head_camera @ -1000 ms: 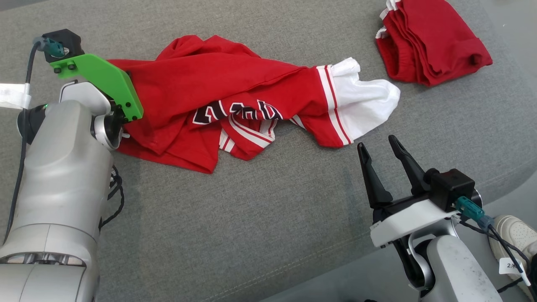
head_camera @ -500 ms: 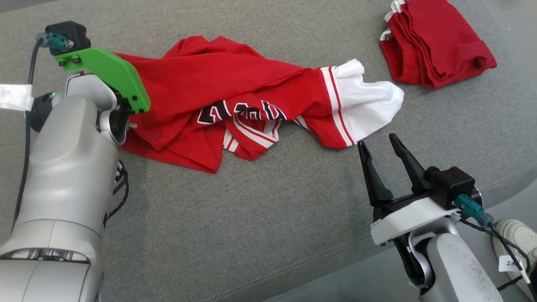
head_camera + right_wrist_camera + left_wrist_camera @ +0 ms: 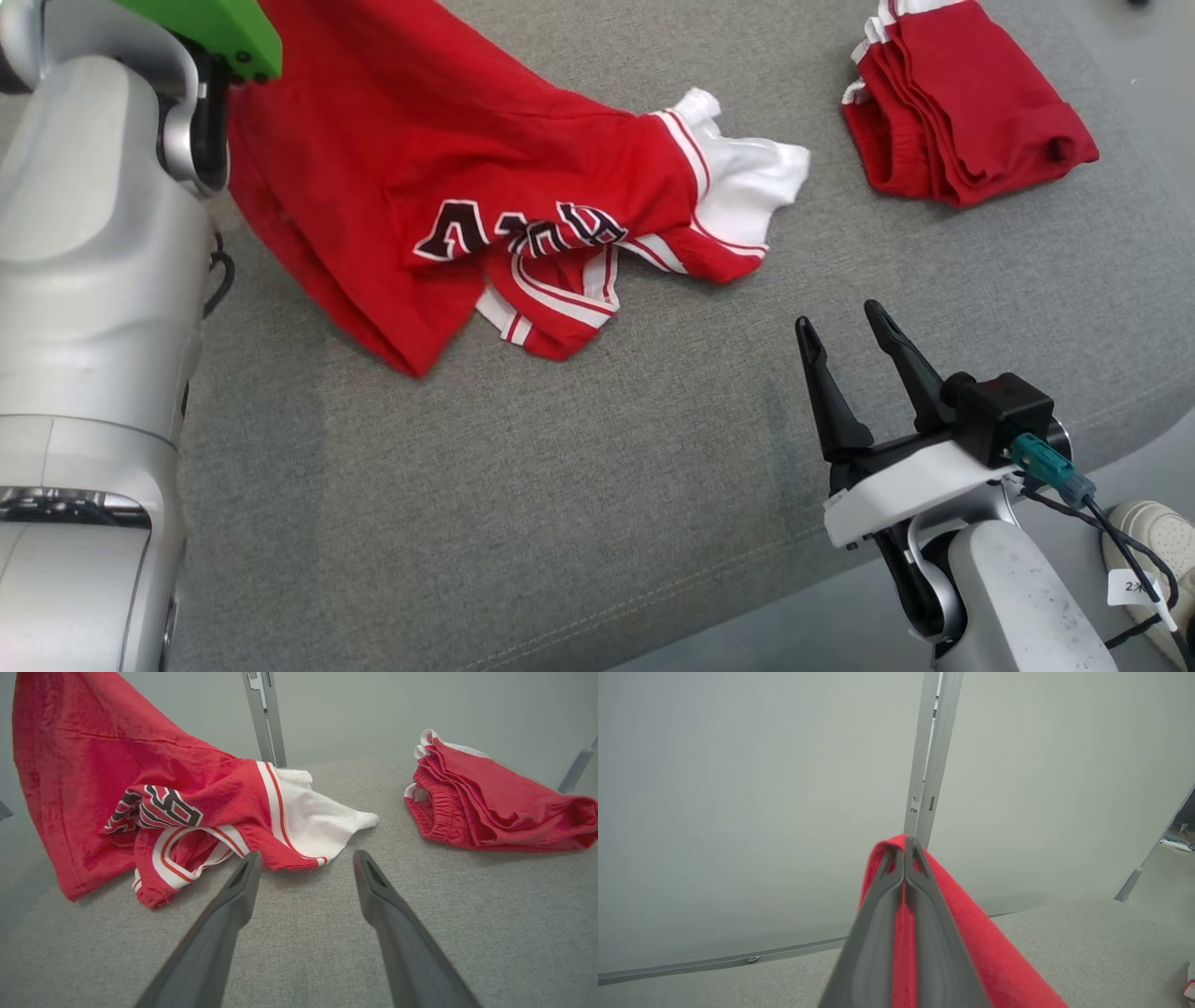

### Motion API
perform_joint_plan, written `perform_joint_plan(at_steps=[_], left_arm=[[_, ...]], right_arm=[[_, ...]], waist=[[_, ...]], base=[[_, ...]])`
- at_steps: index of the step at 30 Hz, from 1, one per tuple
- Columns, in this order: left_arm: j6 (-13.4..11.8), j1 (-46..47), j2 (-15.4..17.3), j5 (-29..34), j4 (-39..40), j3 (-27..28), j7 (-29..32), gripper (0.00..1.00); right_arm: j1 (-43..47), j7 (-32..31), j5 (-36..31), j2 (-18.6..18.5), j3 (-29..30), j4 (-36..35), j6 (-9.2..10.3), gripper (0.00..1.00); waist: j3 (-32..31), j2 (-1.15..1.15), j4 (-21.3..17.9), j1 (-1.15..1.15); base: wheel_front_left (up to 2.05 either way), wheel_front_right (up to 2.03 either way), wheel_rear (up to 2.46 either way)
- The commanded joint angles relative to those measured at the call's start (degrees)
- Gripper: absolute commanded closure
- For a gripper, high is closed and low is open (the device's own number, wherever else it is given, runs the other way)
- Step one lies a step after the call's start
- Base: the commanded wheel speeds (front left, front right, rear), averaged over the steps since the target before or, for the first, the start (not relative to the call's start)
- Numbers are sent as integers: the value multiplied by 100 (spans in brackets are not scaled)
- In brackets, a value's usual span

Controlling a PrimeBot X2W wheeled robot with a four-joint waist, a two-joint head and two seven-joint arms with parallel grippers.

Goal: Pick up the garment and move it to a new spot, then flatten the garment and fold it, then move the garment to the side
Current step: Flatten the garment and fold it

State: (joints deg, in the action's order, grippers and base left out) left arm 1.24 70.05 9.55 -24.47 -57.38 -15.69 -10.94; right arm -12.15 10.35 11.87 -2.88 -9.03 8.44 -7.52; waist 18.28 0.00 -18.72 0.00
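The garment (image 3: 420, 177) is a red shirt with white sleeves and dark lettering. Its left part hangs lifted from the grey surface while its white sleeve end (image 3: 747, 177) still rests there. In the left wrist view my left gripper (image 3: 905, 847) is shut on a red fold of the garment (image 3: 971, 933), which drapes over the fingers. In the head view the left arm's green bracket (image 3: 215, 28) is at the top left. My right gripper (image 3: 845, 327) stands open and empty, low at the right, short of the garment (image 3: 140, 788); its fingers (image 3: 243, 882) point toward the white sleeve end.
A folded red pile (image 3: 971, 103) lies at the back right of the grey padded surface (image 3: 560, 485), also in the right wrist view (image 3: 490, 802). The surface's front edge curves off at the lower right, where a pale shoe (image 3: 1153, 532) stands on the floor. A grey wall with a metal post (image 3: 931, 751) is behind.
My left gripper has shut on the garment and risen up and back, lifting its left part. The white sleeve has slid left. The right gripper stays put.
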Motion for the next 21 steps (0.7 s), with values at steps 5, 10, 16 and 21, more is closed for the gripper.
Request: perform_joint_plan(at_steps=[5, 10, 16, 21], left_arm=[[34, 331, -71, 60, 366, -17, -322, 100], [-57, 353, -117, 108, 433, -108, -195, 100], [-254, 154, -147, 156, 660, -184, -125, 100], [-515, -31, -118, 210, 1276, -239, 23, 100]], right_arm=[[51, -2, -41, -3, 0, 24, 7, 0], [89, -32, -62, -2, 28, 18, 7, 0], [136, -73, -104, -4, 62, -18, 7, 0], [245, -147, -180, -4, 189, -76, 7, 0]], waist=[[-118, 0, 52, 0], [-241, 0, 180, 0], [-368, 0, 379, 0], [-515, 0, 679, 0]], base=[[0, 0, 0], [0, 0, 0], [0, 0, 0], [0, 0, 0]])
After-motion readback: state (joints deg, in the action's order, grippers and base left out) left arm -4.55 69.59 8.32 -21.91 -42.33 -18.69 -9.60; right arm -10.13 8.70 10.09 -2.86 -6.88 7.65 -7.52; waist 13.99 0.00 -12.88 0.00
